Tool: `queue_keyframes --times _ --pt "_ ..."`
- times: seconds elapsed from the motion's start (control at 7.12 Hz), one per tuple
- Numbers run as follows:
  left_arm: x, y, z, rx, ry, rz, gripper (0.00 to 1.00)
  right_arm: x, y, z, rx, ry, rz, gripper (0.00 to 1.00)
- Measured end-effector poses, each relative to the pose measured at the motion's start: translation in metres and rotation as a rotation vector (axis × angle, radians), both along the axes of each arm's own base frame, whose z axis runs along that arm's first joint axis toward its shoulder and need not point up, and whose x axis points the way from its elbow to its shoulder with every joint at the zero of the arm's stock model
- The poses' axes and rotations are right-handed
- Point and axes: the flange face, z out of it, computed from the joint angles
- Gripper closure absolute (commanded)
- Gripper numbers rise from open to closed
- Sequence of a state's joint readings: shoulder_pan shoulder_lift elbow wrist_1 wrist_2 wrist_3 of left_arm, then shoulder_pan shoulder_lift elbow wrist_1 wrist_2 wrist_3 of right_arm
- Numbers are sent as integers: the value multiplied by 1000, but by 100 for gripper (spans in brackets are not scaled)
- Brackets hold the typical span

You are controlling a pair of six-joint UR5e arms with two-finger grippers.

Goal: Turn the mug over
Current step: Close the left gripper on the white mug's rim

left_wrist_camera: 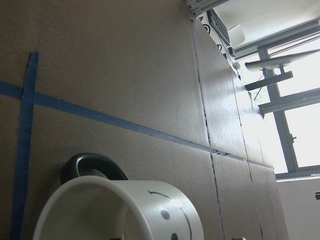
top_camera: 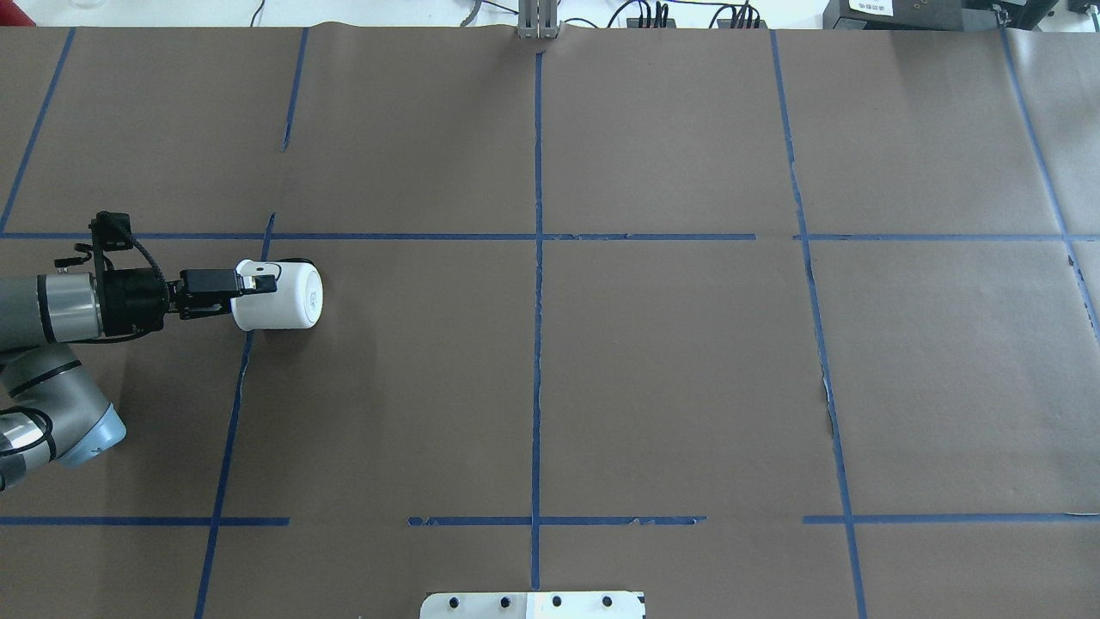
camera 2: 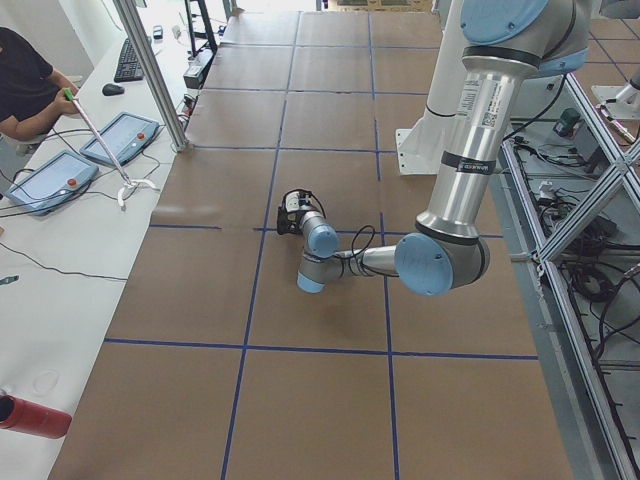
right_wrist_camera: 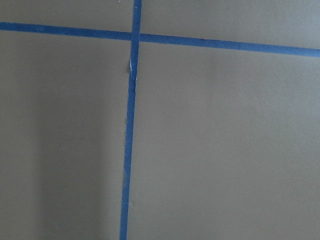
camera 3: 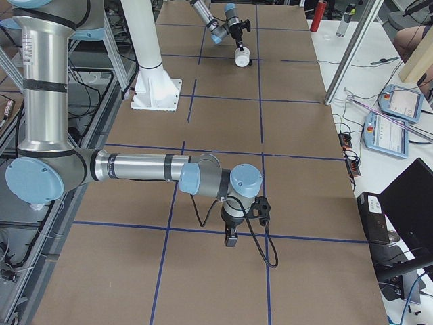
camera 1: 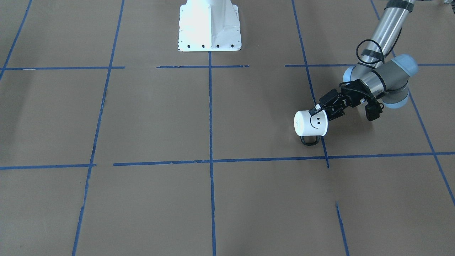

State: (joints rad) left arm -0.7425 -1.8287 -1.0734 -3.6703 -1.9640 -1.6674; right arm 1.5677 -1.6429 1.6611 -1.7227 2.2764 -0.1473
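The white mug (camera 1: 310, 123) with a black smiley face lies on its side, with my left gripper (camera 1: 315, 109) closing on its rim. Its flat base faces away from the arm and its black handle (camera 1: 310, 140) hangs on the operators' side, close to the table. In the overhead view the mug (top_camera: 279, 295) sits at the left gripper's (top_camera: 258, 281) tip, in the left half. The left wrist view shows the mug's (left_wrist_camera: 125, 210) rim and white inside from close up. The left gripper is not yet shut on the mug. My right gripper (camera 3: 230, 238) points down just over the table; I cannot tell whether it is open.
The table is brown paper with a grid of blue tape lines (top_camera: 537, 258). The white robot base (camera 1: 209, 25) stands at the table's robot side. A metal post (camera 2: 155, 80), pendants (camera 2: 50, 180) and a red can (camera 2: 30, 415) lie along the operators' side.
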Motion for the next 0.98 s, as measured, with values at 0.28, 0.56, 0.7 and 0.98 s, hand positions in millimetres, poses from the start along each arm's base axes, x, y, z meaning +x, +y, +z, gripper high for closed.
queue_keyframes --times 0.28,0.56,0.7,0.98 --pt "-2 3 -3 4 14 5 100 0 0 0 0 0 0 0" --pt "-10 8 -9 -4 70 17 100 0 0 0 0 0 0 0" --pt "-16 11 -16 -13 106 26 100 0 0 0 0 0 0 0" --pt "-25 11 -42 -42 163 41 100 0 0 0 0 0 0 0"
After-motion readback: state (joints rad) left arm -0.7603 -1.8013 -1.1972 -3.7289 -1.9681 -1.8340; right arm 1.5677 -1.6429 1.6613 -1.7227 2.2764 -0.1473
